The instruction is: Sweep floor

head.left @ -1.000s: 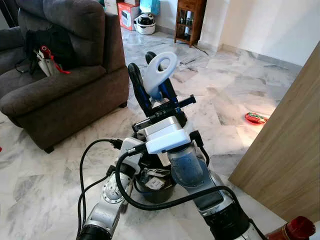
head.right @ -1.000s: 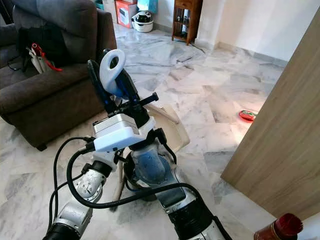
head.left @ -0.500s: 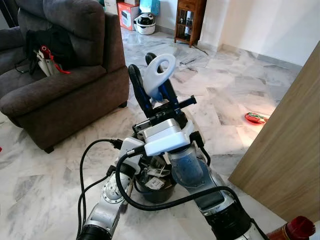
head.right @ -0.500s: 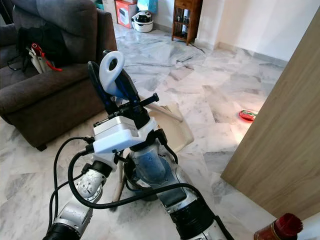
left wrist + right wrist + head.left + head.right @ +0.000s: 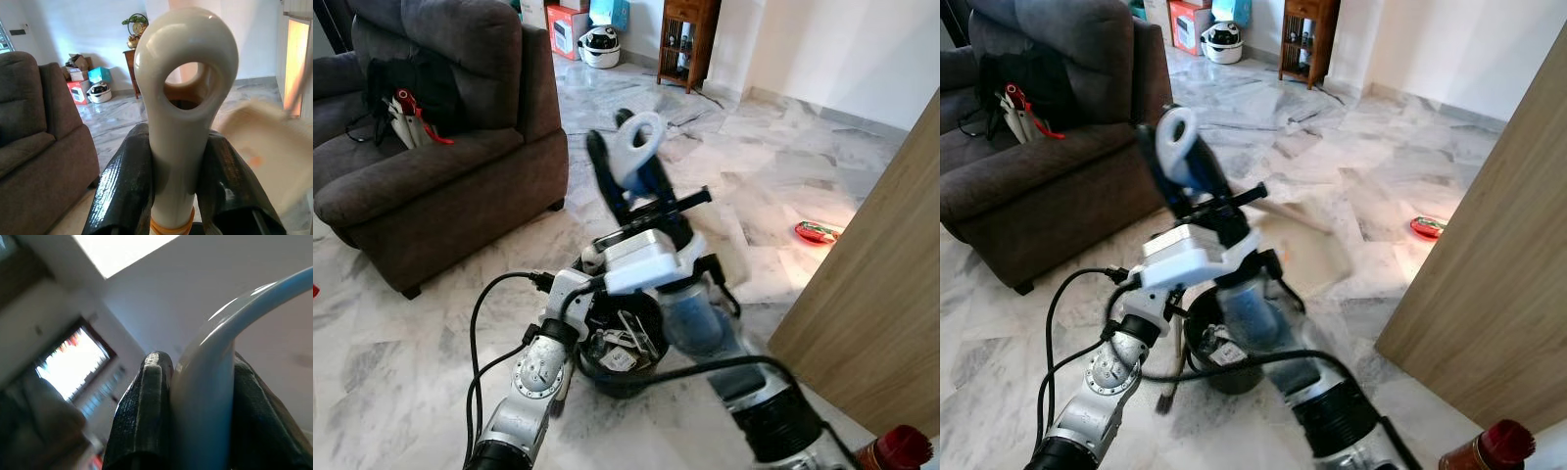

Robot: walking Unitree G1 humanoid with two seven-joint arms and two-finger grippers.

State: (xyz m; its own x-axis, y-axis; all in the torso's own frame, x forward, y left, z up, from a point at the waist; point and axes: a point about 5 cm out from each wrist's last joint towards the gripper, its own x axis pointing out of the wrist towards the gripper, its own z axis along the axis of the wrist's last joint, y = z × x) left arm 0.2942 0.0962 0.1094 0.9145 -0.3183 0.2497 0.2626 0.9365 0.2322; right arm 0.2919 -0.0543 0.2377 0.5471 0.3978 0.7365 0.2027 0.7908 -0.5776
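Right tool [image 5: 636, 162] clamped on white looped handle [image 5: 634, 147]; left tool [image 5: 178, 196] clamped on cream handle [image 5: 183, 107]. Risk: swinging dustpan [image 5: 1307, 245] strikes black bin [image 5: 617, 352], spilling contents.

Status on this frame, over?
Left gripper shut on cream loop handle. Right gripper shut on white curved handle. Beige dustpan swinging in air ahead. Black bin beside the arms, red litter by wooden panel.
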